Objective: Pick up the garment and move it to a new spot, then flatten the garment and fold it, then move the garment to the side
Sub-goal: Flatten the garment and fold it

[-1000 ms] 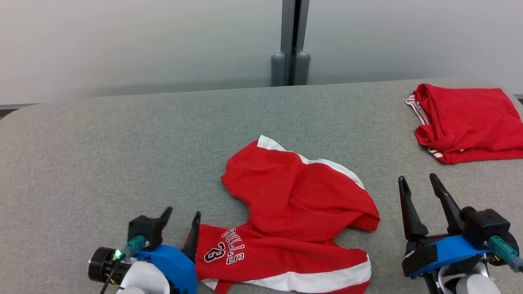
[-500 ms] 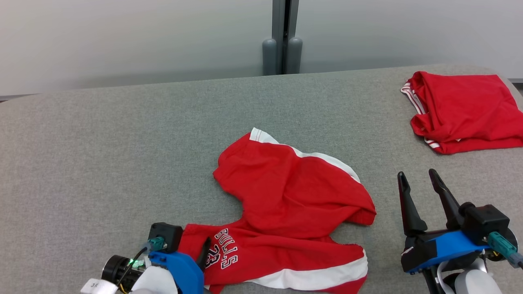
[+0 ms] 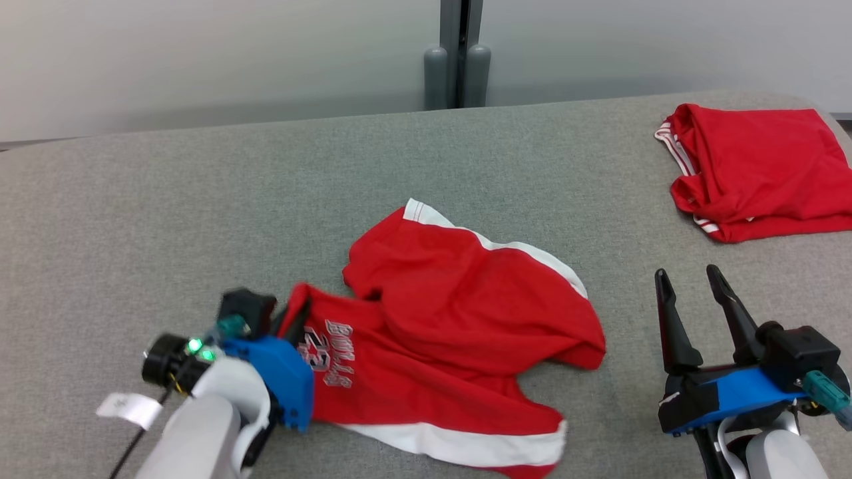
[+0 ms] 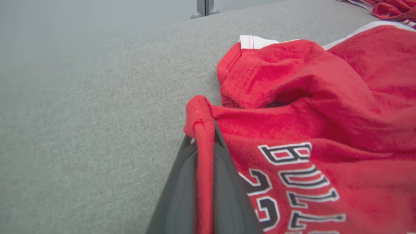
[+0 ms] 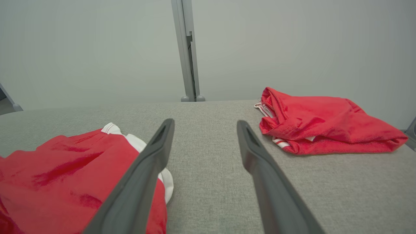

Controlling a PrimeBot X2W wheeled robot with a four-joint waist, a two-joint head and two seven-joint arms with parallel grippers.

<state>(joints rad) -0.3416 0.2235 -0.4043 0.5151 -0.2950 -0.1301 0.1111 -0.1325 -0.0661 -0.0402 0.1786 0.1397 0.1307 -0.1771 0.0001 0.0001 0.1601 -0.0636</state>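
Note:
The garment (image 3: pixel 466 319) is a crumpled red jersey with white trim and "BULLS 23" lettering, lying at the middle front of the grey table (image 3: pixel 200 213). My left gripper (image 3: pixel 291 314) is shut on the jersey's near-left hem corner, pinching it into a fold. In the left wrist view the red hem (image 4: pixel 203 130) is pinched between the dark fingers (image 4: pixel 182 182), with the rest of the garment (image 4: pixel 308 107) to the right. My right gripper (image 3: pixel 685 276) stands open over bare table right of the jersey, touching nothing. In the right wrist view the right gripper (image 5: pixel 204 125) shows the garment (image 5: pixel 65 162) at its left.
A second red garment (image 3: pixel 752 169), loosely folded, lies at the table's far right corner, also seen as the folded red garment (image 5: pixel 325 120) in the right wrist view. A grey post (image 3: pixel 456 53) stands against the wall behind the table. The table's left half is bare fabric.
My left gripper has shut on the jersey's hem corner and drawn it away from me, bunching that side. The right gripper has stayed open. The head camera has tilted slightly.

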